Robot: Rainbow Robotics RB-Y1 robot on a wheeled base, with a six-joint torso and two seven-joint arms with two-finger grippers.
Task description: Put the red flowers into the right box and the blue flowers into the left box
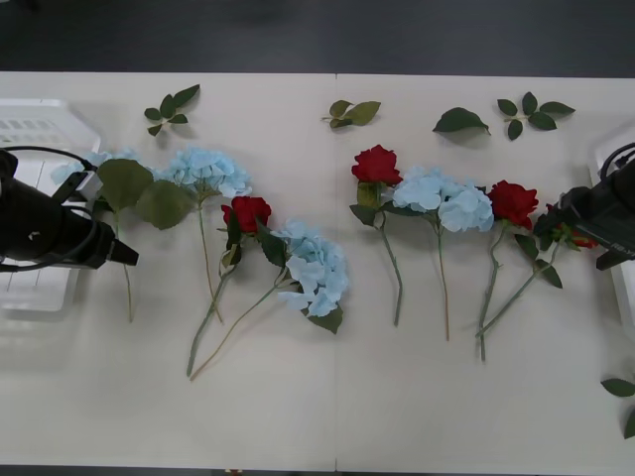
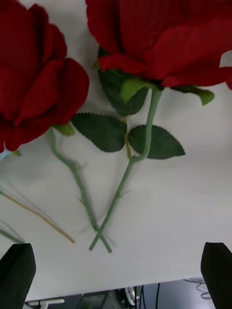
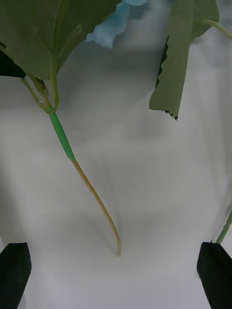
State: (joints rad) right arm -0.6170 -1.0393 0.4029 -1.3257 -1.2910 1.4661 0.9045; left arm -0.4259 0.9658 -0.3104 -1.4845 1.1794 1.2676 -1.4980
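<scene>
While both arms hang at the table's flanks, nothing is yet lifted.

Left gripper: at 9 o'clock of the front view, beside the left box; fingers spread wide to the wrist view's corners, holding nothing, above the thin tan stem of a blue flower.

Right gripper: at 3 o'clock, by the right box; fingers wide apart and empty, over two crossed rose stems.

Blue flowers: four pale clusters lie flat on the table, from 9 o'clock to just right of centre; one head sits partly hidden behind broad leaves near the left gripper.

Red flowers: roses lie at centre-left, centre and 3 o'clock, the rightmost partly under the right gripper.

Handling, as a judgement: these look light, with soft heads that would crush or shed if pinched. Stems seem thin, wiry and springy, likely to roll or slip between flat pads.

Where to grip: probably mid-stem, clear of leaves, close enough to the head that it does not droop; where stems cross, take one above the crossing.
</scene>
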